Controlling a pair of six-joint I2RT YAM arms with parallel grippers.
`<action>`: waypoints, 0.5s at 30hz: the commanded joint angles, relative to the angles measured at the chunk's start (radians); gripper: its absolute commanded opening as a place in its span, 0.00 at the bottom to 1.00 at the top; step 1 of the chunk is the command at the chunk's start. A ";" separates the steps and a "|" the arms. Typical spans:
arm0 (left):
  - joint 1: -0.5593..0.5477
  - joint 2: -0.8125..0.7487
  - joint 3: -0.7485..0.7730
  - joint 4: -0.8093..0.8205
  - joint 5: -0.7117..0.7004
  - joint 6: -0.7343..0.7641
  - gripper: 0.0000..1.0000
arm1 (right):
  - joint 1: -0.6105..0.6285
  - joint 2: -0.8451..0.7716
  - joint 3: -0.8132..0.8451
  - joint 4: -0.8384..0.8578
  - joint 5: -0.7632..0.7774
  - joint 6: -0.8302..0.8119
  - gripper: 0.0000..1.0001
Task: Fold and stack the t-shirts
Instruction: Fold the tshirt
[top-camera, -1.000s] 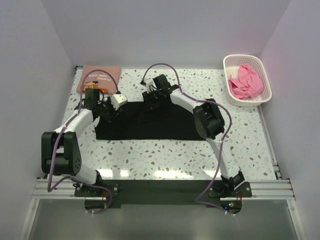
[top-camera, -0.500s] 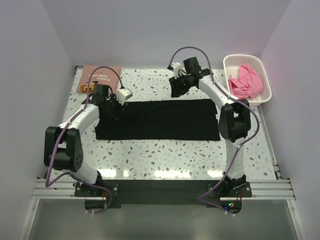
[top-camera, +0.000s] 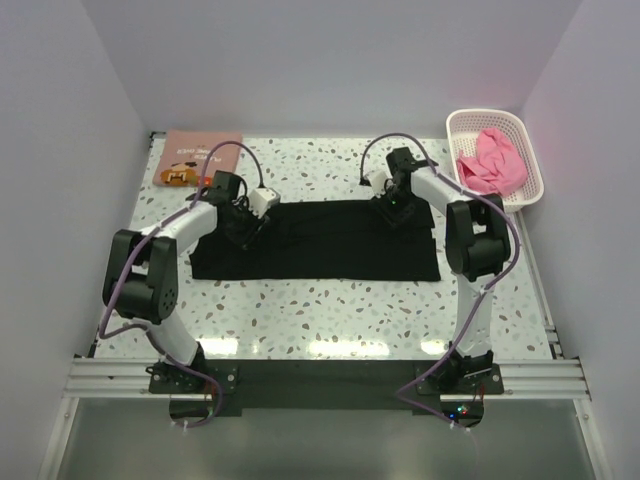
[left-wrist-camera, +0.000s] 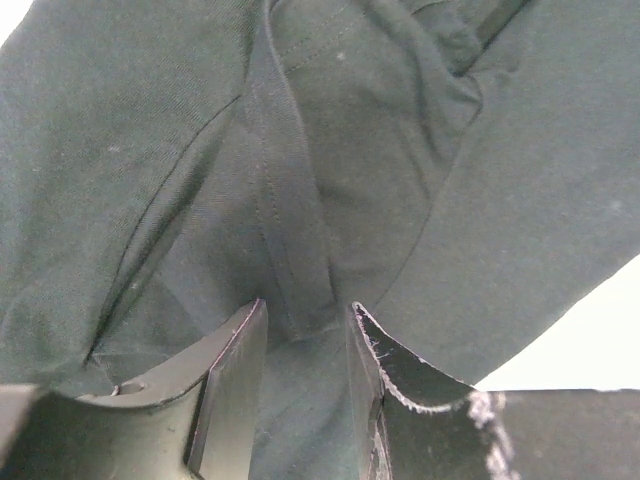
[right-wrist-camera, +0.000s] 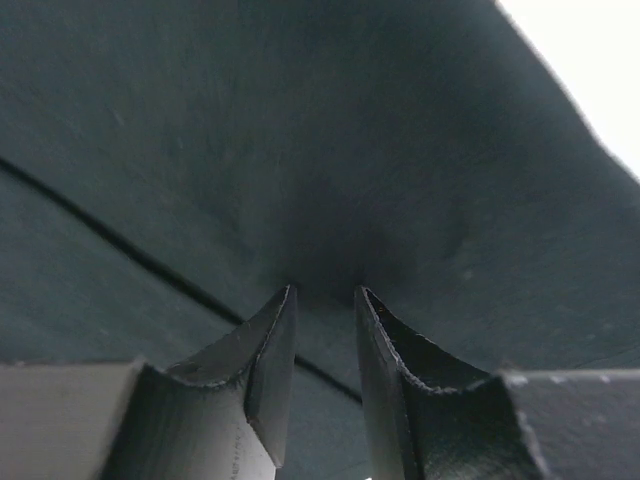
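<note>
Low over the limp black shirt (top-camera: 320, 245), the left gripper (left-wrist-camera: 303, 335) and right gripper (right-wrist-camera: 325, 300) sit partly open.

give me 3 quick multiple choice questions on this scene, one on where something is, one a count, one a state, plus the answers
1. Where is the bright pink t-shirt?
A) in the basket
B) spread flat in the middle
C) draped over an arm

2. How many t-shirts are in view?
A) one
B) two
C) three

3. What is the left gripper doing?
A) shut in mid-air
B) partly open just over the black t-shirt
C) parked at its base

Answers:
1 A, the pink cloth is heaped inside the lattice walls.
2 C, black, bright pink, and the salmon-pink t-shirt folded at the far left corner.
3 B, the left wrist view shows dark cloth below the parted fingers.
</note>
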 joint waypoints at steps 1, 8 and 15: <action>-0.004 0.034 0.030 -0.011 -0.058 -0.035 0.41 | -0.002 -0.070 -0.028 -0.003 0.062 -0.083 0.34; -0.009 0.112 0.025 0.016 -0.115 -0.096 0.41 | -0.002 -0.004 -0.037 -0.099 0.073 -0.138 0.33; -0.031 0.151 0.035 -0.028 -0.085 -0.045 0.40 | 0.000 -0.126 -0.274 -0.230 0.031 -0.291 0.30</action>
